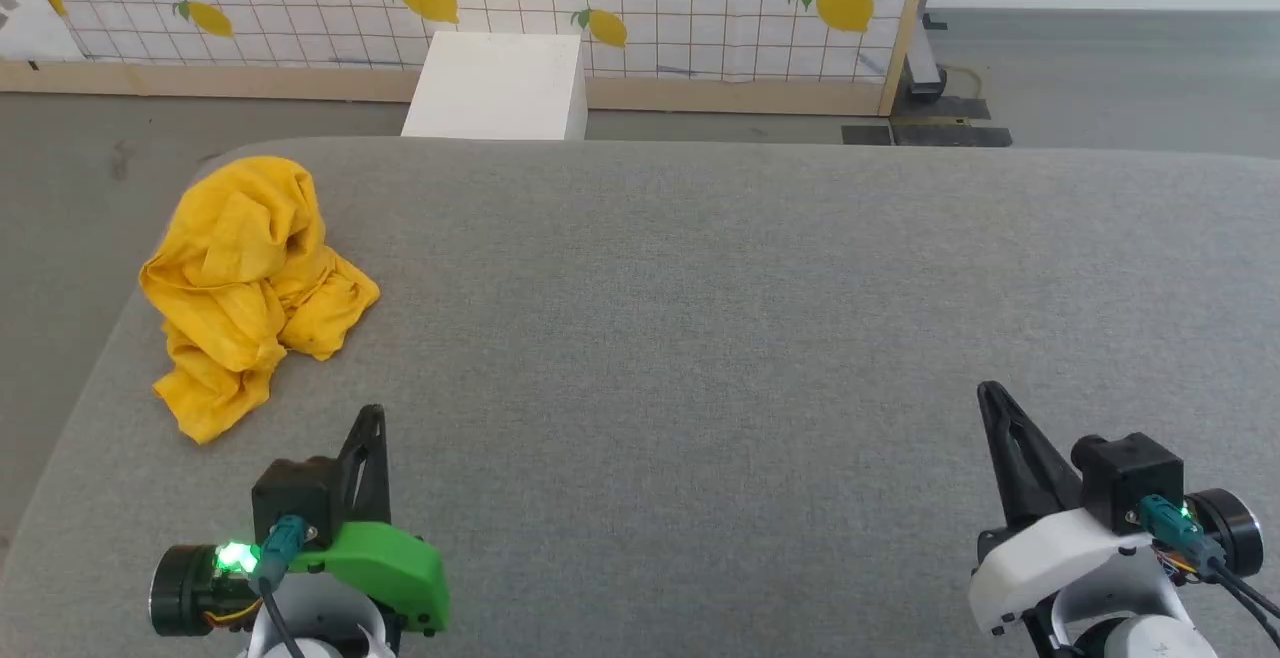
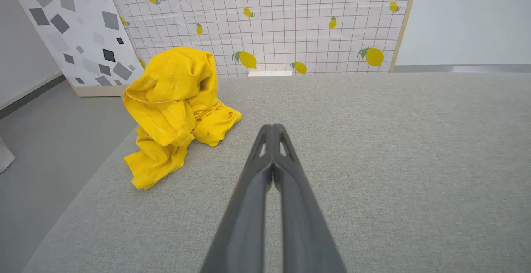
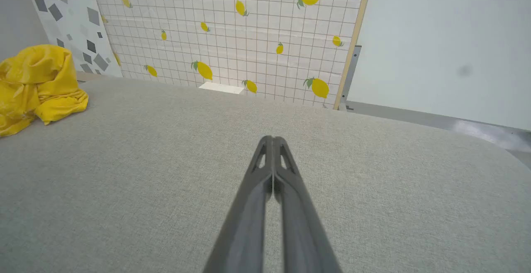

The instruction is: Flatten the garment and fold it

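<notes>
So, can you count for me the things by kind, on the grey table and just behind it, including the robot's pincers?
garment: 1 (yellow, crumpled)
pincers: 2 (left pincer, right pincer, both shut)
box: 1 (white, behind the table)
table: 1 (grey)
Total: 5
</notes>
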Controlling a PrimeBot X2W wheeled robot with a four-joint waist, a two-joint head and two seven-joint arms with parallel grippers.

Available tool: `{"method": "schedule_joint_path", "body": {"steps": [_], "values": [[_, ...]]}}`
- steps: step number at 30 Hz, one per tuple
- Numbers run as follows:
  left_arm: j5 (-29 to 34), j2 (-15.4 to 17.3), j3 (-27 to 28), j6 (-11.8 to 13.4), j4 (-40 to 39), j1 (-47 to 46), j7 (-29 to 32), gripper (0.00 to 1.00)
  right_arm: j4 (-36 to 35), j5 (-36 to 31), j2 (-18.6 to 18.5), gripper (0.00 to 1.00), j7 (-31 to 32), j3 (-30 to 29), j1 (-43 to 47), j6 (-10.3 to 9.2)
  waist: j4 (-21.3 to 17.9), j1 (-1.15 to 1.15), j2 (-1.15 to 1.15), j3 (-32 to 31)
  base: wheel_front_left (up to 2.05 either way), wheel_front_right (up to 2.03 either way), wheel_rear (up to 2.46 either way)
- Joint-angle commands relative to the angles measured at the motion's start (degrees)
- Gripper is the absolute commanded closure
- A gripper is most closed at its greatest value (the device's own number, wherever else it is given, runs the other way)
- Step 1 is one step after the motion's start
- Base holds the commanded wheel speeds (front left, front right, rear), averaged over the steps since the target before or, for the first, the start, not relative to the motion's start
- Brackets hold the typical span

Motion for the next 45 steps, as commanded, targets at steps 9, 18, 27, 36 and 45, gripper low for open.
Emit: {"method": "schedule_joint_path", "body": {"steps": [9,18,27,36,45], "values": [[0.6,-0.27,0.23,0.37,0.18,-0.8,0.08,1.0,-0.29,-0.36,0.06,1.0,0.01,0.08,-0.85,-0.09,0.0,0.0,0.0,0.0,0.0,0.0,0.0],[0.6,-0.27,0.23,0.37,0.18,-0.8,0.08,1.0,-0.29,-0.36,0.06,1.0,0.01,0.08,-0.85,-0.09,0.0,0.0,0.0,0.0,0.0,0.0,0.0],[0.6,-0.27,0.23,0.37,0.18,-0.8,0.08,1.0,-0.29,-0.36,0.06,1.0,0.01,0.08,-0.85,-0.09,0.0,0.0,0.0,0.0,0.0,0.0,0.0],[-0.01,0.0,0.0,0.0,0.0,0.0,-0.01,0.0,0.0,0.01,0.0,0.0,-0.01,-0.01,-0.01,0.01,0.0,0.0,0.0,0.0,0.0,0.0,0.0],[-0.57,0.0,-0.3,0.0,0.03,0.13,-0.6,0.0,0.58,0.88,0.0,0.0,-0.6,-0.72,-0.05,0.01,-0.01,0.0,0.0,0.0,0.0,0.0,0.0]]}}
